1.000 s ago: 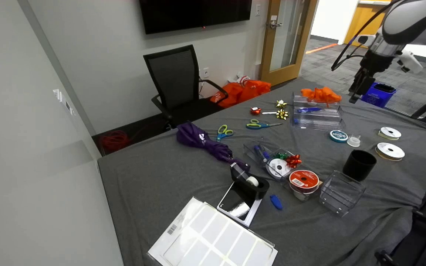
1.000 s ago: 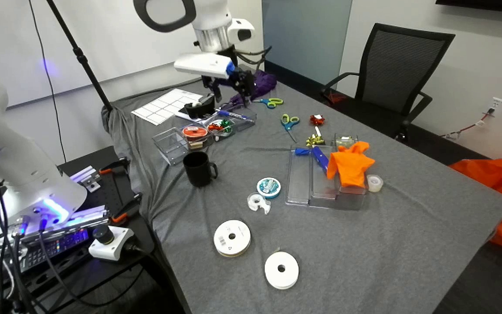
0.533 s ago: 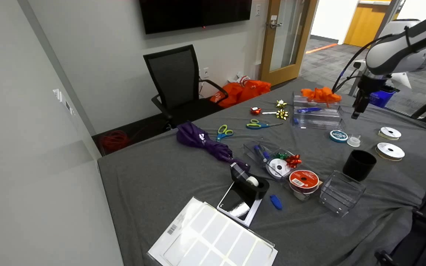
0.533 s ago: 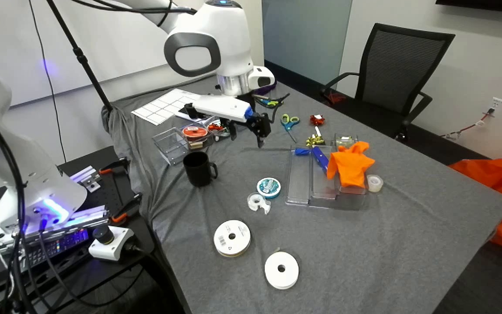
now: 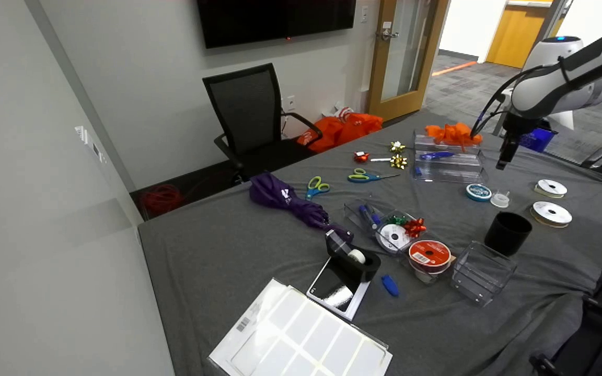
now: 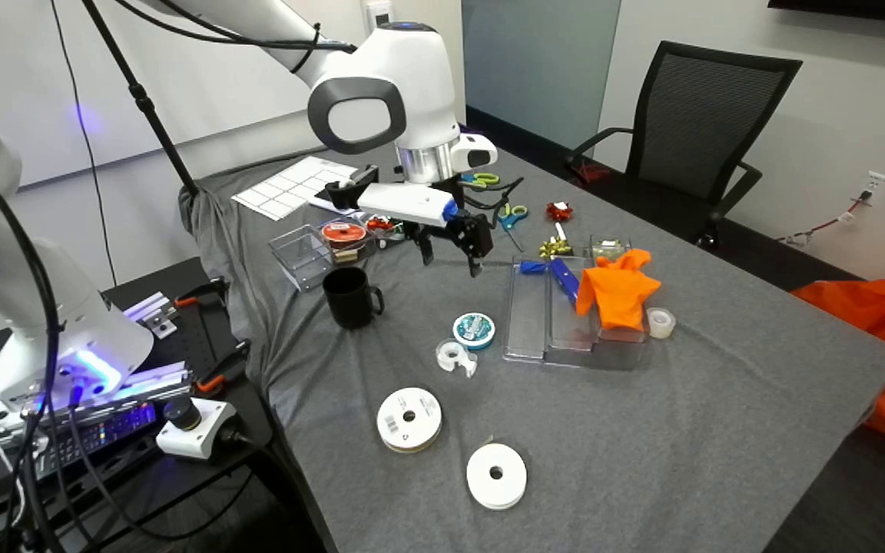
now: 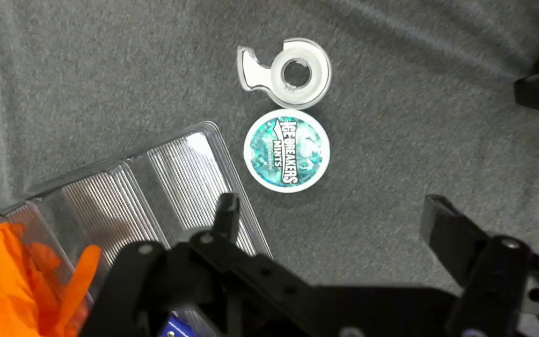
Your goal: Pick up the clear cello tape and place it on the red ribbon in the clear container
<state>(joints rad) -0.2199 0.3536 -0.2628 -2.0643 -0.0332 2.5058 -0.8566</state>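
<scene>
the table (image 6: 719, 415), covered in gray cloth (image 5: 217, 250), is overhung by the robot arm (image 6: 427, 77); in an exterior view the forearm (image 6: 289, 23) is extended from the upper left, and the wrist (image 6: 429, 163) is bent so that its end is directed down at the cloth. the clear stepped tray (image 6: 525, 330) is partly covered by an orange cloth (image 6: 618, 288). the gripper (image 7: 334, 210) is suspended above the table with its fingers (image 7: 227, 215) spread wide apart; gray cloth and the tray's edge are seen through the gap, and nothing is grasped. in the wrist view the tray is overlapped by one finger, yet the two are shown apart in both exterior views. the black mug (image 6: 352, 298) is stood upright, apart from the gripper. the clear container (image 5: 426, 277) is topped by the red ribbon (image 5: 430, 254), laid label upward. the mint tin (image 7: 287, 150) is rested flat, beyond the fingertips in the wrist view. the clear cello tape (image 7: 277, 77), likewise flat on the cloth, is set against the tin.
</scene>
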